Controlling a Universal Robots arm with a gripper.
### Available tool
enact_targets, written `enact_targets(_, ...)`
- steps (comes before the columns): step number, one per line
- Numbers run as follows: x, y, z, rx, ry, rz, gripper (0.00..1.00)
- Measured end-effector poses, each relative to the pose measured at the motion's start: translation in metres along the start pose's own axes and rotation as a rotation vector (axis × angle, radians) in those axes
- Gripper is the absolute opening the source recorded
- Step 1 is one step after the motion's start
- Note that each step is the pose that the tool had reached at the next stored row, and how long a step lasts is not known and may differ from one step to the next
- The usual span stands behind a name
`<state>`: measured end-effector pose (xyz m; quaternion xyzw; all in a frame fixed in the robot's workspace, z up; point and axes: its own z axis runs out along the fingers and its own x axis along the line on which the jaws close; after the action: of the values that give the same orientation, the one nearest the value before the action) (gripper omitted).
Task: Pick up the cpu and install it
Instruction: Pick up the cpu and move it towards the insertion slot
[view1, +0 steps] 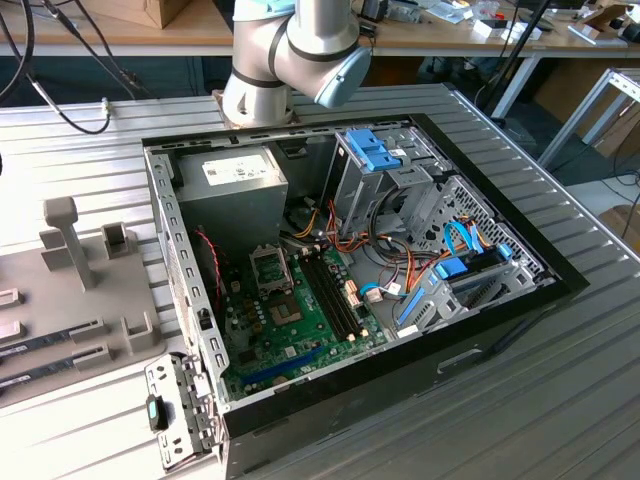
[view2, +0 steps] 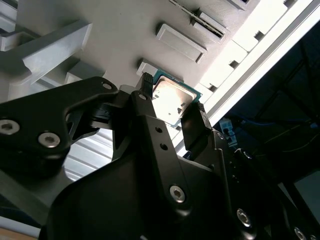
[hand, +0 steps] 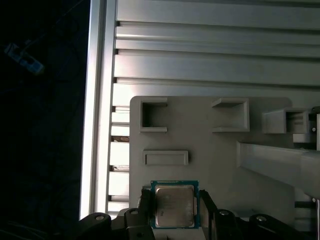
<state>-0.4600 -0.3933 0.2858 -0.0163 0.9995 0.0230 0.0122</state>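
In the exterior view, an open computer case (view1: 520, 290) is seen lying on a ribbed metal counter (view1: 560, 400), with a green motherboard (view1: 300, 330) exposed inside it. A grey fixture plate (view1: 100, 310) is set on the counter towards the exterior view's left, well apart from the motherboard. The arm (view1: 295, 45) is seen at the top edge, behind the case.

In the second wrist view, the cpu (view2: 172, 100) is shown between the two black fingers (view2: 195, 125) of the end effector (view2: 171, 99), which is closed on it, one finger pressed against each opposite edge. The silvery top of the chip is turned towards the camera, with the grey plate behind it.

In the first wrist view, the chip is seen gripped over the fixture plate, near the plate's edge and just beside a shallow rectangular recess (hand: 166, 158). It is lifted off the plate, not resting on it.
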Motion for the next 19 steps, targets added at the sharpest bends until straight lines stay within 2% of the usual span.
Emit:
enact_targets(12,-0.0001,0.0002,-0.0035,0.0000,0.0000,0.000,0.47)
enact_targets(17,-0.0003,0.0005,-0.0101,-0.0001,-0.0001,0.000,0.47)
enact_targets(19,-0.0003,0.0005,-0.0107,-0.0001,0.0000,0.000,0.47)
